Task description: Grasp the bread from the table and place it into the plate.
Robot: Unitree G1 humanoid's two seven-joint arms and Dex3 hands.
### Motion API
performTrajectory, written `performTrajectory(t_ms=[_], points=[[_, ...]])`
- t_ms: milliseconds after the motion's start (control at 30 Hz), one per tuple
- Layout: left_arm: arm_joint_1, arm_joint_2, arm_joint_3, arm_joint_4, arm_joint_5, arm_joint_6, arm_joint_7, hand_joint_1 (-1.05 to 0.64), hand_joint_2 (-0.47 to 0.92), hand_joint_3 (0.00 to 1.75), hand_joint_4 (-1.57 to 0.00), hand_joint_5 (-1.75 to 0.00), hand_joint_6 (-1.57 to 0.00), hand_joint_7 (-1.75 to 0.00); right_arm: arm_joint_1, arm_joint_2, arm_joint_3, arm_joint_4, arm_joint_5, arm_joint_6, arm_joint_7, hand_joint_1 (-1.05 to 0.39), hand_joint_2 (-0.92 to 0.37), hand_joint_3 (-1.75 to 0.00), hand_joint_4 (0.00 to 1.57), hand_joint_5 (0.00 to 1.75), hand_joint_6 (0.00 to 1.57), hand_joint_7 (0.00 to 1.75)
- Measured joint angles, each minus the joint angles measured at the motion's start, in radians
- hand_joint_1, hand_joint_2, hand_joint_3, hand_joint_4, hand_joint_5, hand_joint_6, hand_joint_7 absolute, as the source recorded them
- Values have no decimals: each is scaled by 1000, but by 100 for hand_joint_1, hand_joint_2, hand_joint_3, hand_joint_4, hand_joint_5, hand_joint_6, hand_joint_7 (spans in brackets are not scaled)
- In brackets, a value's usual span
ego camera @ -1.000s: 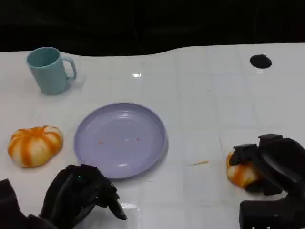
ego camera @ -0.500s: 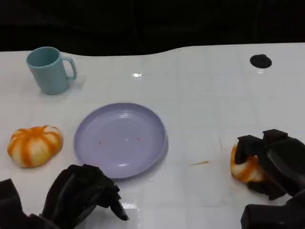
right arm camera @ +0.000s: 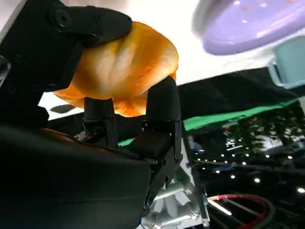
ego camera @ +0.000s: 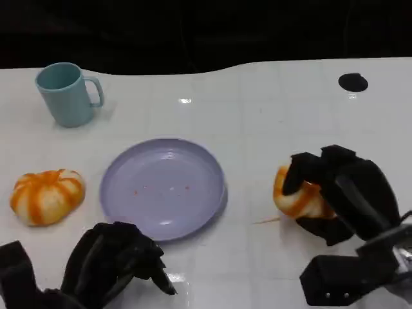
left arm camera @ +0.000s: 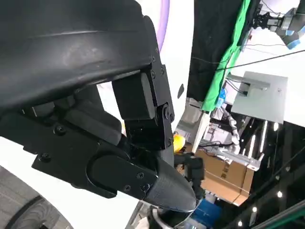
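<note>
White table (ego camera: 309, 122) with faint square lines, shiny, bright light spot (ego camera: 185, 101) on top. Small black round thing (ego camera: 352, 82) near far right edge of table. Dark black behind table, nothing clear there. Off to side of room: black curtain (left arm camera: 209, 43) hanging, green cloth (left arm camera: 232, 52) beside it. Grey metal stand (left arm camera: 257, 93) with flat plate. Brown cardboard boxes (left arm camera: 228, 179) low down. Cables (left arm camera: 267, 57) strung across. Small lamps glow (right arm camera: 248, 164) in dark part of room.
</note>
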Motion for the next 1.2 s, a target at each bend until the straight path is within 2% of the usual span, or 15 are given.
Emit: performTrajectory(t_ms=[133,333,400,533,633,700,767,867,900,933,967,1100,1167,1200], points=[[3,0,-1,-6,9,0,4,-105,85,0,-157,-56,-157,-22,-11,22,1,-1,2,-8,13,-8,-19,-143,103,175,82,168],[18,-3,-5,-14,10,-6,6,-102,85,0,-156,-55,-157,-20,-43,64,14,0,0,-4,50,-10,-19,-146,101,175,87,156],[20,-3,-6,-16,8,-7,3,-102,85,0,-156,-55,-157,-20,-66,85,22,9,0,-3,52,-11,-20,-146,102,175,87,157],[27,-3,-10,-36,5,-7,-5,-102,84,0,-157,-55,-157,-20,-118,135,44,69,-4,-3,44,-12,-19,-144,100,175,85,159],[31,-3,-10,-47,-2,0,-9,-101,84,0,-157,-55,-157,-20,-162,167,61,121,-4,-3,42,-14,-23,-136,98,175,86,148],[37,-2,-10,-55,-5,5,-10,-102,84,0,-157,-54,-157,-20,-187,186,74,154,-3,-6,40,-13,-25,-133,98,175,85,151],[47,-1,-12,-64,-5,10,-10,-102,84,0,-157,-54,-157,-20,-212,214,82,191,-1,-8,40,-12,-26,-129,98,175,81,163],[58,-1,-17,-80,-4,21,-10,-103,84,0,-157,-55,-157,-20,-253,255,85,248,9,-13,38,-11,-26,-129,97,175,78,166],[59,-1,-18,-83,-4,21,-10,-103,85,1,-157,-55,-157,-20,-266,268,86,266,17,-16,37,-11,-26,-128,97,175,78,160],[59,-1,-18,-87,-4,21,-10,-103,85,1,-157,-55,-157,-20,-279,280,87,286,20,-17,36,-11,-28,-126,96,175,83,142],[60,-1,-19,-89,-3,20,-10,-103,85,1,-157,-55,-157,-20,-292,294,90,304,22,-18,37,-11,-30,-125,95,175,88,132],[64,-1,-21,-93,1,16,-10,-103,85,0,-157,-55,-157,-20,-337,340,109,372,32,-19,57,-14,-34,-122,91,175,88,120],[69,-1,-23,-97,1,16,-10,-103,85,0,-157,-55,-157,-21,-361,368,113,407,42,-12,74,-13,-37,-118,88,175,93,100],[71,-1,-23,-98,1,16,-10,-103,85,0,-157,-55,-157,-21,-374,380,113,424,49,-6,80,-13,-38,-118,87,175,95,98]])
